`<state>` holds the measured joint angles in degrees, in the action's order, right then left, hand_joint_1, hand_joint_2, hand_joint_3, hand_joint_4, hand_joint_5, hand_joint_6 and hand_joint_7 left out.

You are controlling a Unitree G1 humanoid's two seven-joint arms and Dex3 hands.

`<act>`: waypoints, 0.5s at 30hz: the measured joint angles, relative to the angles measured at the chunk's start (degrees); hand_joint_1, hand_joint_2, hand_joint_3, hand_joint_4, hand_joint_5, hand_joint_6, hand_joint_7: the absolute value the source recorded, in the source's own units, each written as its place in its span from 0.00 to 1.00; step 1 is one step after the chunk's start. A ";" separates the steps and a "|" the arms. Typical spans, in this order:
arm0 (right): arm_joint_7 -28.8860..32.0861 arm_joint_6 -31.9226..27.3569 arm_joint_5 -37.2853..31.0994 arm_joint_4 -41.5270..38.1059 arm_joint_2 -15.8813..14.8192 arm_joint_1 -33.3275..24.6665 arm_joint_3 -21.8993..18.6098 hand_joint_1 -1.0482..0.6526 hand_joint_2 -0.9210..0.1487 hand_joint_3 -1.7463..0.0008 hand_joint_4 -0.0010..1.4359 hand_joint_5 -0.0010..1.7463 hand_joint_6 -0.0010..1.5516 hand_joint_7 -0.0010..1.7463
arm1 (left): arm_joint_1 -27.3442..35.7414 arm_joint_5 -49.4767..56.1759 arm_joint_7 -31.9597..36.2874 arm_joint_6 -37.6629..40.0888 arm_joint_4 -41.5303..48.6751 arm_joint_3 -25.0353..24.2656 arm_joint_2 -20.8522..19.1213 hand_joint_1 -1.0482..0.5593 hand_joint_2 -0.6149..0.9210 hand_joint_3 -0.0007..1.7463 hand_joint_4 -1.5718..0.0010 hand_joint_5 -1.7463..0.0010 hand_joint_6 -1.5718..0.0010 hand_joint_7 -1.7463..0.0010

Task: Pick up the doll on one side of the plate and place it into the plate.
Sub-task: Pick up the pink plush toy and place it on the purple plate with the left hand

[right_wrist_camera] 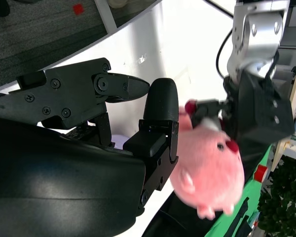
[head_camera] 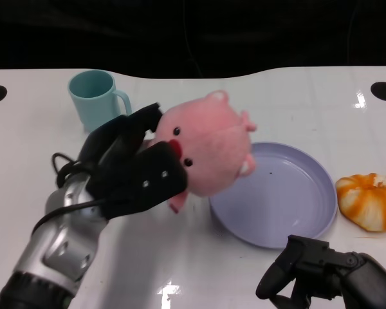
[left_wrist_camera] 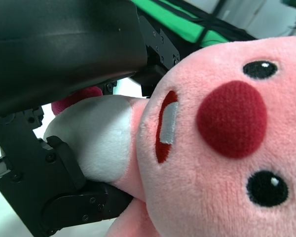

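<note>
From my head camera, my left hand (head_camera: 132, 170) grips the pink pig doll (head_camera: 209, 148) and holds it in the air, clear of the white table (head_camera: 257, 84). My fingers wrap around its body, and its face with the red nose turns toward me. The doll hangs over the left rim of the lavender plate (head_camera: 296, 199), partly above the plate and partly above the table beside it. A teal mug (head_camera: 95, 98) stands behind my left hand, well apart from the plate. A small orange and white pumpkin (head_camera: 370, 201) lies just beside the plate on its right. My right hand (head_camera: 321, 273) hovers above the table's near edge, in front of the plate, holding nothing, its fingers bent downward.

From my left wrist, the doll (left_wrist_camera: 222, 143) fills most of the picture: red nose, two black eyes, a red mouth. Its white belly is pressed between my black fingers (left_wrist_camera: 64, 197) and the shell of my left hand (left_wrist_camera: 59, 49).

From my right wrist, my right hand (right_wrist_camera: 108, 128) has its fingers apart with nothing between them. Beyond it my left hand (right_wrist_camera: 259, 108) holds the doll (right_wrist_camera: 207, 168) above the table (right_wrist_camera: 177, 44); the doll looks slightly blurred here.
</note>
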<state>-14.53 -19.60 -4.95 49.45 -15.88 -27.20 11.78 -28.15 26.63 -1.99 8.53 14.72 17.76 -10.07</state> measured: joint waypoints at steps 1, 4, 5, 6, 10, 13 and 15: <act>0.00 0.00 -0.06 0.00 0.00 0.01 0.16 0.47 0.00 0.79 0.46 0.91 0.38 0.75 | -1.08 0.61 -0.14 0.66 0.00 0.64 0.79 0.55 0.69 0.66 0.40 0.00 0.50 0.07; 0.02 -0.01 -0.36 0.03 0.00 -0.07 0.62 0.47 0.00 0.79 0.46 0.91 0.38 0.74 | -3.47 2.32 -0.61 2.63 0.11 2.65 2.92 0.53 0.69 0.66 0.40 0.00 0.50 0.06; 0.03 -0.02 -0.47 0.06 0.00 -0.12 0.76 0.47 0.00 0.79 0.46 0.91 0.38 0.74 | -4.15 2.73 -0.96 3.31 0.38 3.32 3.56 0.52 0.69 0.67 0.40 0.00 0.52 0.02; 0.03 -0.03 -0.57 0.10 0.00 -0.14 0.92 0.47 0.00 0.79 0.46 0.91 0.38 0.74 | -4.97 3.20 -1.25 4.02 0.92 4.06 4.18 0.52 0.69 0.68 0.40 0.00 0.52 0.01; 0.08 -0.15 -0.84 0.36 0.00 -0.19 1.52 0.47 0.00 0.79 0.46 0.91 0.38 0.74 | -8.49 5.08 -1.79 4.94 4.45 6.70 6.52 0.52 0.67 0.69 0.40 0.00 0.52 0.00; 0.13 -0.71 -1.04 0.86 0.01 -0.28 1.75 0.47 0.00 0.80 0.45 0.90 0.38 0.74 | -10.42 6.39 -1.80 4.97 7.60 8.55 8.11 0.53 0.65 0.68 0.40 0.00 0.53 0.00; 0.16 -0.93 -1.08 1.01 0.03 -0.35 1.82 0.47 0.00 0.80 0.46 0.91 0.38 0.74 | -11.72 6.95 -1.79 5.01 9.55 9.47 9.07 0.52 0.68 0.64 0.41 0.00 0.56 0.00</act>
<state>-14.37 -20.53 -6.04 50.46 -15.85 -27.55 13.60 -39.87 33.58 -3.79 13.54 24.27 27.23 -1.00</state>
